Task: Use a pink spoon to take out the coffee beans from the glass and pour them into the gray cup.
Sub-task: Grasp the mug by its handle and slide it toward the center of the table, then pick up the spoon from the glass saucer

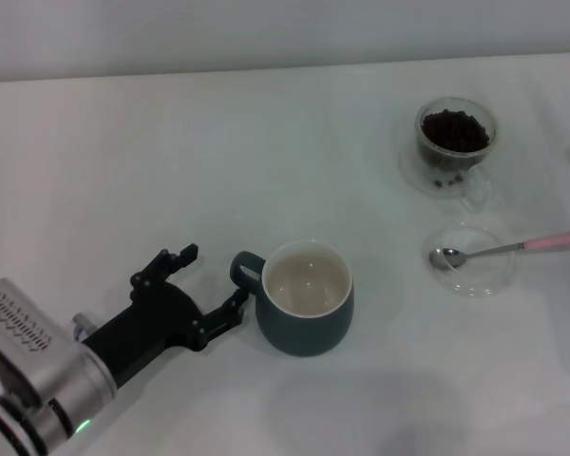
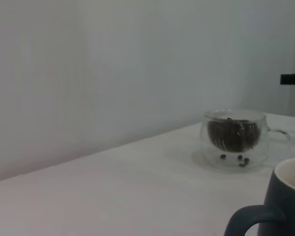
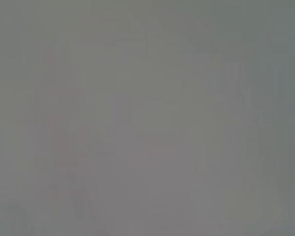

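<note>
Metal-bowled and light, the pink spoon [image 1: 513, 249] looks slippery; we'd pinch its pink handle. Our left claw [image 1: 207, 285] gapes wide beside the gray cup [image 1: 305, 296].

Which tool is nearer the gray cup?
Left. The left tool is open beside the gray cup, at its handle. The right tool is not in view.

Gray cup [image 2: 280, 206] cut off by left wrist view's edge.
</note>
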